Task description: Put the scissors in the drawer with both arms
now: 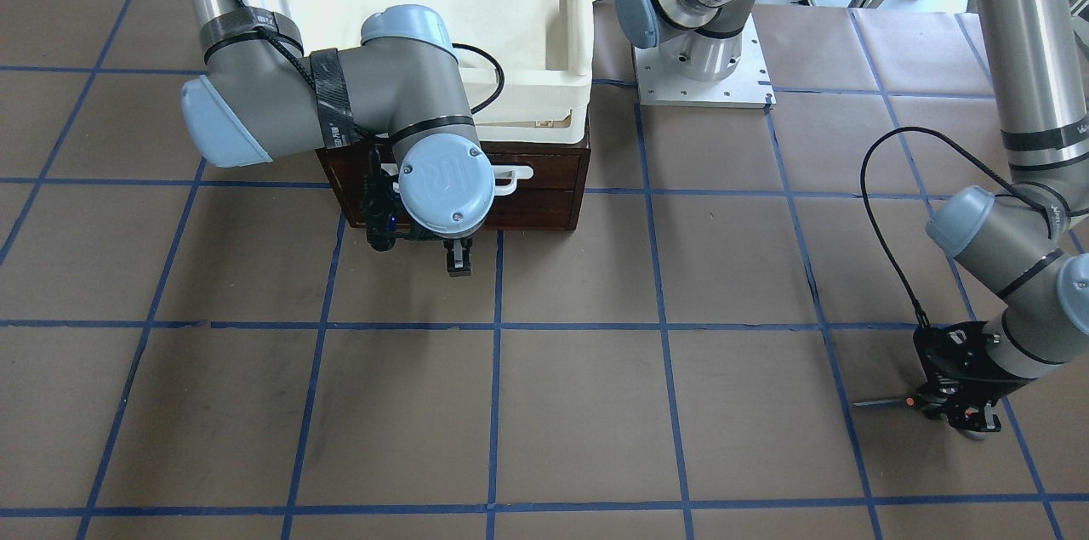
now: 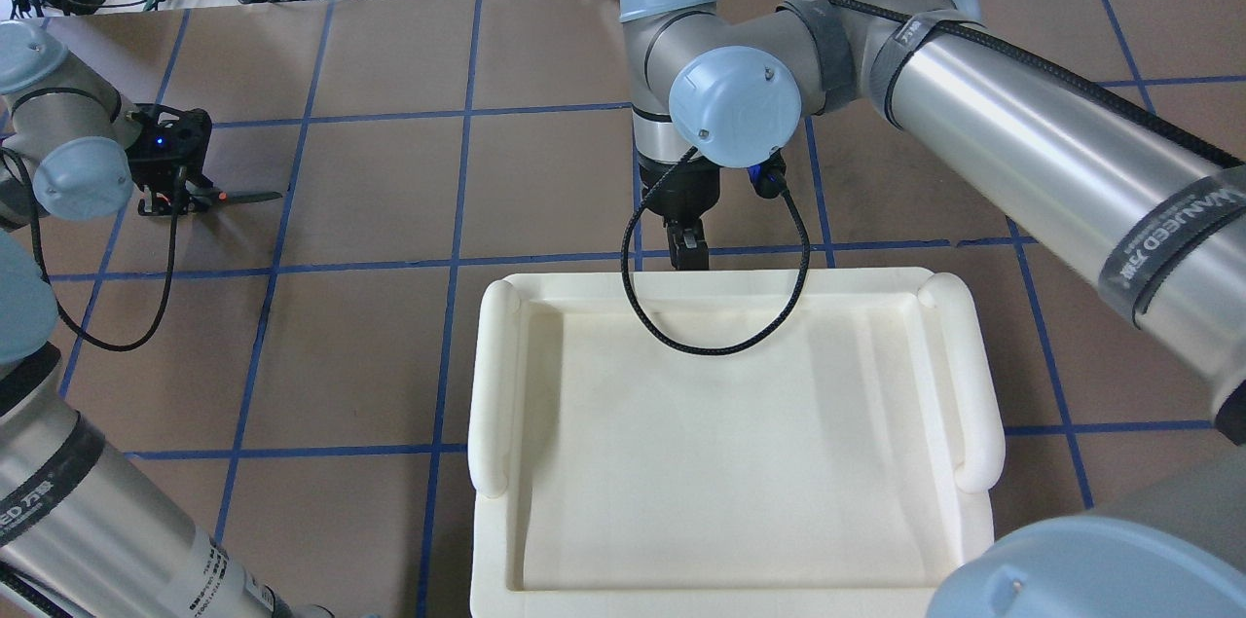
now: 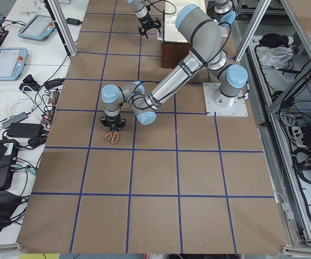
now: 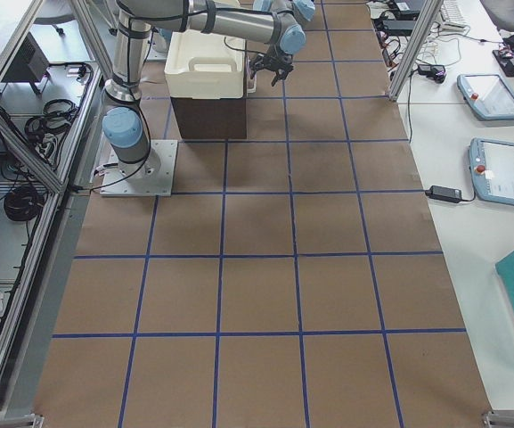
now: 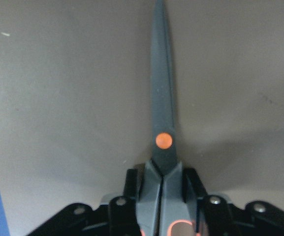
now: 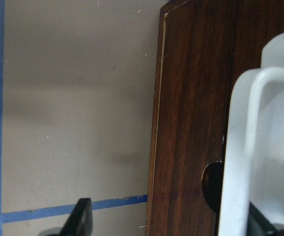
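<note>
The scissors [image 1: 885,402] lie low over the brown table, with dark blades and an orange pivot dot. My left gripper [image 1: 957,408] is shut on them just behind the pivot, which the left wrist view shows closely, with the scissors [image 5: 162,113] between the gripper [image 5: 161,196] fingers. They also show in the overhead view [image 2: 243,198]. The dark brown drawer [image 1: 527,191] with its white handle [image 1: 510,176] is closed. My right gripper [image 1: 459,259] hangs open in front of it, and the wrist view shows the gripper [image 6: 171,221] beside the handle [image 6: 245,147].
A white foam tray [image 2: 740,443] sits on top of the small cabinet [image 4: 208,116]. The left arm's base plate [image 1: 702,68] stands beside the cabinet. Blue tape lines cross the brown table. Tablets and cables lie on side tables off the table's edge.
</note>
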Available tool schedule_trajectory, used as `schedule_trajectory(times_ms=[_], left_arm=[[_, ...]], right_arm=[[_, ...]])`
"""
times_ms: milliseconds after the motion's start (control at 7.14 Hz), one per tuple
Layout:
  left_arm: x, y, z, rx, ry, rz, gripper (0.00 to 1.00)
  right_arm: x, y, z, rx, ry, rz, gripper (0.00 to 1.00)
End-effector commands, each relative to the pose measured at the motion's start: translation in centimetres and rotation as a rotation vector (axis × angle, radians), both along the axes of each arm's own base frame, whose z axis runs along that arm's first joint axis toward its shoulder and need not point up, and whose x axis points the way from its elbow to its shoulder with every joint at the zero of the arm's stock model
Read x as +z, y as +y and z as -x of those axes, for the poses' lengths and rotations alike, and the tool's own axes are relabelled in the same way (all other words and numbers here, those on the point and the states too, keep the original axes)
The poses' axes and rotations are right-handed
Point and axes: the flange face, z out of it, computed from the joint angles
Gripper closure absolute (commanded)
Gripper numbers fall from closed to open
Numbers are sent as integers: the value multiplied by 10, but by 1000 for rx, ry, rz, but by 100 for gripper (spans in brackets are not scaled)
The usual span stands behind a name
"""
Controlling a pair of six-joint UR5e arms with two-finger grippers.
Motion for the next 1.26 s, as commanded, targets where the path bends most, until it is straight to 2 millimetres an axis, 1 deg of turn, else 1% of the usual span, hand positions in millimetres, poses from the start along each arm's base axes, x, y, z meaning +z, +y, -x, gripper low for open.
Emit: schedule_trajectory(times_ms=[0,140,280,420,700,980,1120], left_arm=[[3,-1,0,0,-3,6,80],[9,0,0,1,-7,13,84],[14,0,0,3,-8,16,86],[19,0,0,1,-12,22,88],[28,1,5,-2,-7,20,91],[38,3,11,-4,-1,11,91],[43,3,16,-1,2,8,91]], right_arm=[[-6,3,1,-1,5,-14,0],[-6,4,1,0,3,-14,0],[-9,5,1,1,5,-20,0],[-7,-1,0,31,-23,26,0],[2,-14,-5,77,-72,119,0],[6,-22,0,143,-107,144,0],[7,-25,0,144,-113,166,0]])
